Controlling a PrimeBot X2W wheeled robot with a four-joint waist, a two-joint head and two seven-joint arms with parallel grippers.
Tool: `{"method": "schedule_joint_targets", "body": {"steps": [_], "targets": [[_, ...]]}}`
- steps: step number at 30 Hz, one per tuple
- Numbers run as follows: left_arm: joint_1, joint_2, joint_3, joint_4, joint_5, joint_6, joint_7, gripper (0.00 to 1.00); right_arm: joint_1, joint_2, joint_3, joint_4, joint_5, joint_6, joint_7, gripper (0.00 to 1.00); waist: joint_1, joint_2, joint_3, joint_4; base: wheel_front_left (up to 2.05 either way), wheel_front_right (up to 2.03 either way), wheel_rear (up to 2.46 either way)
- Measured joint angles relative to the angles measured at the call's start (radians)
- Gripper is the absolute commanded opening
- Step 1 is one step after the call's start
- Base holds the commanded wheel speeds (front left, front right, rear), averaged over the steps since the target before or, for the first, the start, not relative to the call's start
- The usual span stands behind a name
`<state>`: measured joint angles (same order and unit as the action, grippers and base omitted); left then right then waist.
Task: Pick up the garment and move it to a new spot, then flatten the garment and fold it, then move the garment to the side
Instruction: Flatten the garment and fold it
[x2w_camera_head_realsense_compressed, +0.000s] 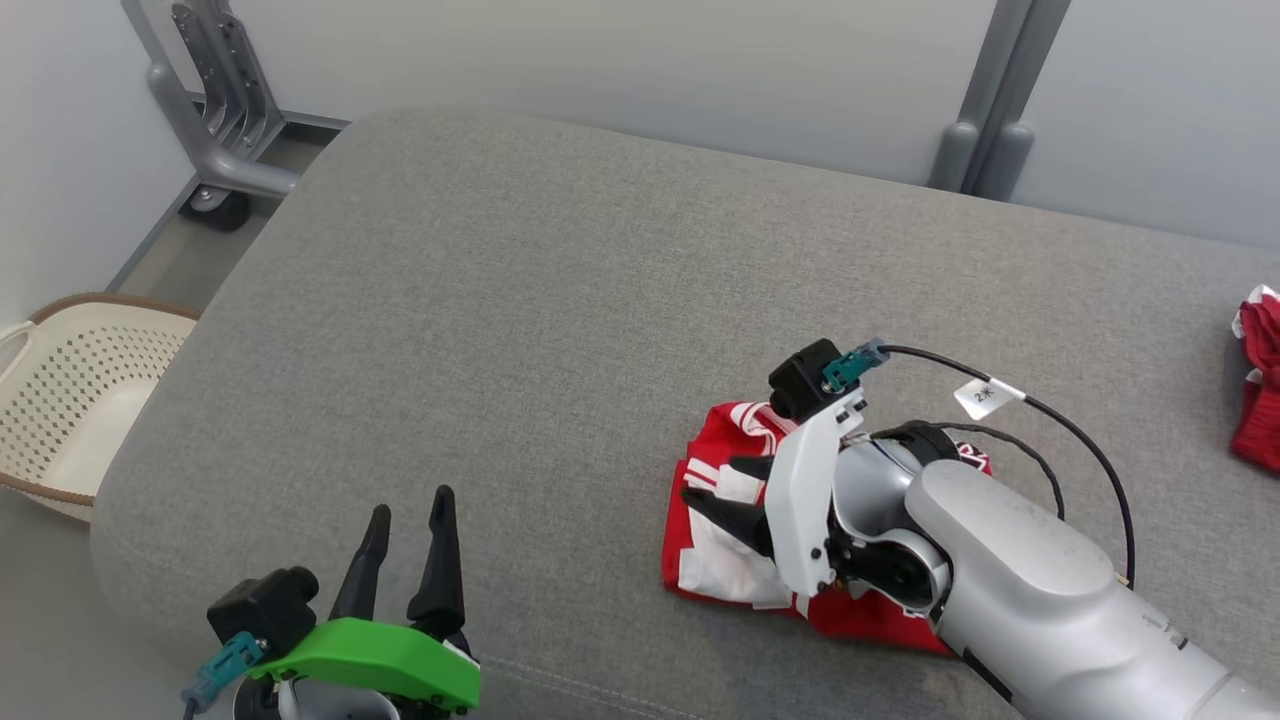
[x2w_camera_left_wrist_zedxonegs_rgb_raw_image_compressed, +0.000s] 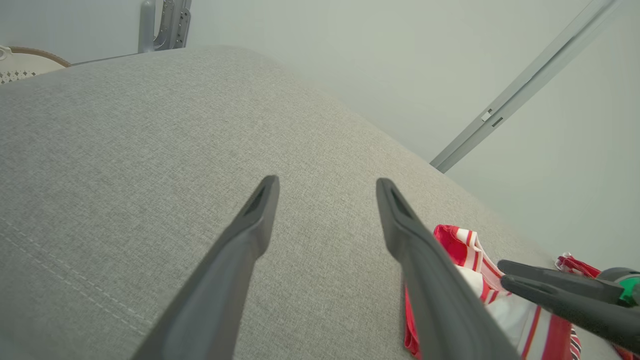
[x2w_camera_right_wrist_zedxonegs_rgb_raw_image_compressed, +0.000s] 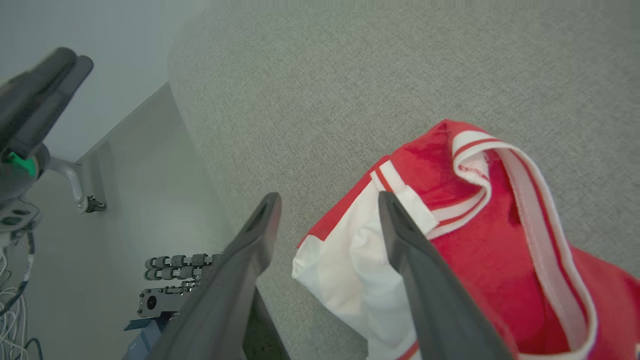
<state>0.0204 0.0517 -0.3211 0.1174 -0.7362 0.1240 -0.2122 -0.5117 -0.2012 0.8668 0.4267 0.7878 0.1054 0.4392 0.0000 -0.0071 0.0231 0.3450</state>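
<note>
1. My right claw (x2w_camera_head_realsense_compressed: 712, 482) hung wide and empty, garment (x2w_camera_head_realsense_compressed: 720, 575) bunched under its fingers on the cushion (x2w_camera_head_realsense_compressed: 560, 300), suiting a grab or a release
2. Left claw (x2w_camera_head_realsense_compressed: 412, 502) sat wide, garment off its right

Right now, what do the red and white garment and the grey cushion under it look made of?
Red and white garment: soft matte cloth, perhaps jersey; it folds limply, with striped trim. Grey cushion: matte woven upholstery fabric, probably; coarse weave and a stitched seam show.

surface: grey fabric cushion (x2w_camera_head_realsense_compressed: 560, 300) | walls (x2w_camera_head_realsense_compressed: 700, 70): pale | basket (x2w_camera_head_realsense_compressed: 70, 390): perforated, perhaps plastic | floor (x2w_camera_head_realsense_compressed: 40, 620): grey
</note>
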Motion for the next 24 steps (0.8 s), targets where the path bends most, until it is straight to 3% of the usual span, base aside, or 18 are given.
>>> {"method": "schedule_joint_targets", "body": {"steps": [8, 17, 24], "targets": [[0.0, -0.001, 0.017, 0.001, 0.0, 0.0, -0.009, 1.0, -0.06, 0.001, -0.05, -0.031, 0.005, 0.009, -0.076, 1.0, 0.0, 0.0, -0.019, -0.042, 0.0, 0.0, 0.0], [0.006, -0.001, 0.027, -0.01, 0.001, 0.0, -0.009, 1.0, -0.045, -0.151, -0.151, 0.0, 0.031, 0.009, -0.132, 1.0, 0.0, 0.0, -0.034, -0.11, 0.0, 0.0, 0.0], [0.018, -0.001, 0.026, -0.03, 0.006, 0.0, -0.009, 1.0, 0.11, -0.184, -0.163, 0.027, 0.095, 0.009, -0.15, 1.0, 0.0, 0.0, -0.019, -0.149, 0.0, 0.0, 0.0]]}}
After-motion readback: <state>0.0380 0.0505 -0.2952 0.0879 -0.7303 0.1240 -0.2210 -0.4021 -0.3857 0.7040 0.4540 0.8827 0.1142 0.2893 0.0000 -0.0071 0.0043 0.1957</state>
